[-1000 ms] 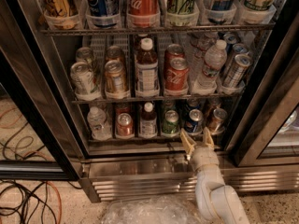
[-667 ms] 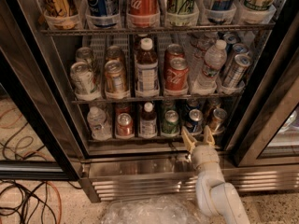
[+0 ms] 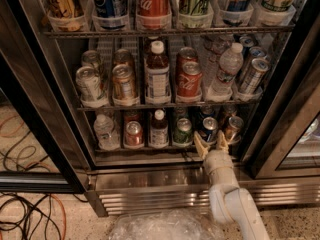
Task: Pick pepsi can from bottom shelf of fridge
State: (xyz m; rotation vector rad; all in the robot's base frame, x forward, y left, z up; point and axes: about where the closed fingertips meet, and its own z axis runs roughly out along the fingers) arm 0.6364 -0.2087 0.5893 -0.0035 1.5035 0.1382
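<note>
One close camera, looking down into the fridge (image 3: 150, 178).
The single view stands before the open front, raised and tilted downward, near enough that the top rack (image 3: 165, 32) is cut off and a strip of floor (image 3: 75, 225) shows below. The arm (image 3: 236, 205) enters from the lower right; the end effector (image 3: 211, 143), fingers spread, is at the front edge of the bottom surface (image 3: 145, 149), toward its right corner.
</note>
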